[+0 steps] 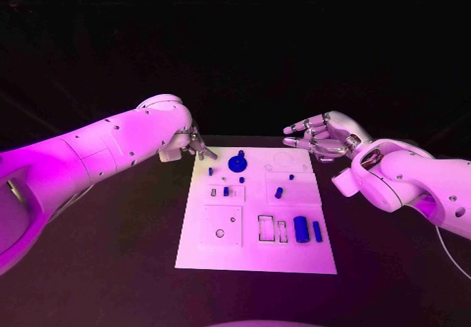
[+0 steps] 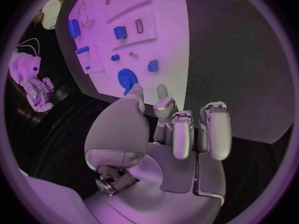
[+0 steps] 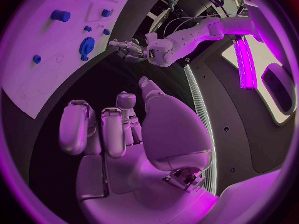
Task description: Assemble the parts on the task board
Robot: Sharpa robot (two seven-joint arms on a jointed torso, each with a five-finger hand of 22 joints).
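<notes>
White task board (image 1: pixel 253 255) carries small blue parts (image 1: pixel 301 229); left robot hand (image 1: pixel 192 146) and right robot hand (image 1: pixel 324 136) empty.

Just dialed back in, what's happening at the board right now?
Neither hand holds anything at the moment. The left hand hovers at the far left corner of the task board, close to the blue gear. The right hand is open off the board's far right corner, above the black table. Several small blue parts lie about the board, including a larger blue block near the right edge beside a slimmer blue bar.
</notes>
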